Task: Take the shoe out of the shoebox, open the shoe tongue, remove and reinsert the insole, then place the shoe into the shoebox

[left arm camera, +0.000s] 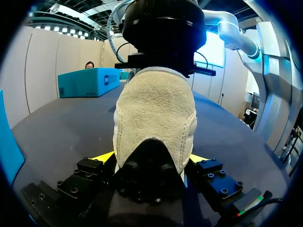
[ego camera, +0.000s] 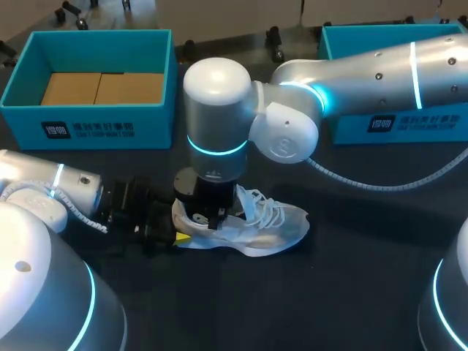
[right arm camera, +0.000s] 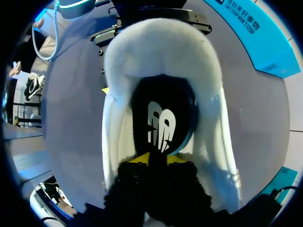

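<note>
A white shoe [ego camera: 270,223] lies on its sole in the middle of the dark table, toe to the right and laces loose. My left gripper [ego camera: 179,230] comes in low from the left. In the left wrist view the suede heel [left arm camera: 156,109] fills the space between its yellow fingertips [left arm camera: 102,157], which press on both sides. My right gripper [ego camera: 212,216] points straight down into the shoe's mouth. In the right wrist view its tips [right arm camera: 158,159] stand close together on the black insole [right arm camera: 163,109] with a white logo, inside the white collar [right arm camera: 118,61].
A teal shoebox [ego camera: 95,124] with brown cardboard inside stands at the back left. A second teal box [ego camera: 409,121] sits at the back right, behind my right arm. Dark table surface lies in front of the shoe.
</note>
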Motion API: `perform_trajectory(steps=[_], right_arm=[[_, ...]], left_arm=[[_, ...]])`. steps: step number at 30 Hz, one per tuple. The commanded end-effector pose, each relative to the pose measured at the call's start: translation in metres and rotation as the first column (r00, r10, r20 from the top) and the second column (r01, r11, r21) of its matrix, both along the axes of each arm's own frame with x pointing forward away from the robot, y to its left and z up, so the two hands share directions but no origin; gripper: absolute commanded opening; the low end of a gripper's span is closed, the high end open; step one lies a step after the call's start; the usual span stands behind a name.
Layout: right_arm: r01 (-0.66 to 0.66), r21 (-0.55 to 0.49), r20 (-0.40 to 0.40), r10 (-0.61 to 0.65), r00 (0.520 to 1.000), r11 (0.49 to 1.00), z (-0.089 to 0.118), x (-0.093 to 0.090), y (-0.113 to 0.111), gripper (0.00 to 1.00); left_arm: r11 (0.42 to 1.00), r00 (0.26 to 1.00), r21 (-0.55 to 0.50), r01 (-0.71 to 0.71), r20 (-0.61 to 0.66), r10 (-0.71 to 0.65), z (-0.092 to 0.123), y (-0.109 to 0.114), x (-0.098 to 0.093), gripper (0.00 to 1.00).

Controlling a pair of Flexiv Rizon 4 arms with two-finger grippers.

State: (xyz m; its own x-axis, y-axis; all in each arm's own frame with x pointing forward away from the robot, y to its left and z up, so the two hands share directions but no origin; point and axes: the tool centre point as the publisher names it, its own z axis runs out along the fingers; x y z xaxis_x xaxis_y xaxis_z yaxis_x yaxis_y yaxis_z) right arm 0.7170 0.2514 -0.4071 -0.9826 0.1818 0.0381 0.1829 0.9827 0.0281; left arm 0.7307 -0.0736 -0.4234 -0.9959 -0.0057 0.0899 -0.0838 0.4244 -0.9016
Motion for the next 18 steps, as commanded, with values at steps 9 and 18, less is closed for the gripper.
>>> perform_trajectory(steps=[9, 18], right_arm=[[0.039, -0.049, 0.064, -0.036, 0.997, 0.998, 0.010, -0.025, -0.020, 0.00], [0.061, -0.052, 0.118, -0.055, 0.991, 0.997, 0.029, -0.018, -0.033, 0.00]], left_arm=[[1.000, 1.000, 0.004, -0.001, -0.003, 0.001, -0.001, 0.001, 0.002, 0.00], [1.000, 1.000, 0.004, -0.001, -0.003, 0.001, -0.001, 0.001, 0.002, 0.00]])
